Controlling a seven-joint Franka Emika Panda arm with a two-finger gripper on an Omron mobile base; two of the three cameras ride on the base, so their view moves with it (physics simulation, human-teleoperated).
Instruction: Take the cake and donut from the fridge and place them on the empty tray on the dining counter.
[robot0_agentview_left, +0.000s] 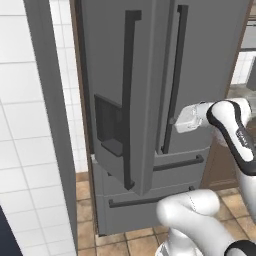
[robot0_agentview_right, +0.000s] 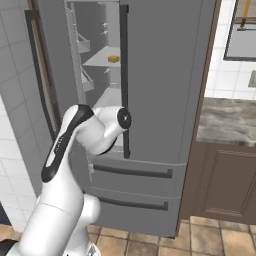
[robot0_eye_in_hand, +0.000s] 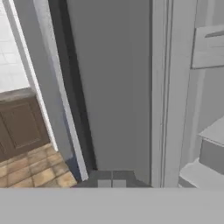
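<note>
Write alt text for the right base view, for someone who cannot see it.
A tall grey steel fridge stands with its left door swung partly open, showing pale shelves and a small yellow-orange cake on one of them. The white robot arm rises from the lower left and reaches toward the opening. A marbled counter over brown cabinets sits to the right.

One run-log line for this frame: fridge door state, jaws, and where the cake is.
fridge: left door partly open | gripper: jaws shut, empty, by right door's edge | cake: on inner shelf, untouched | stage: opening fridge
</note>
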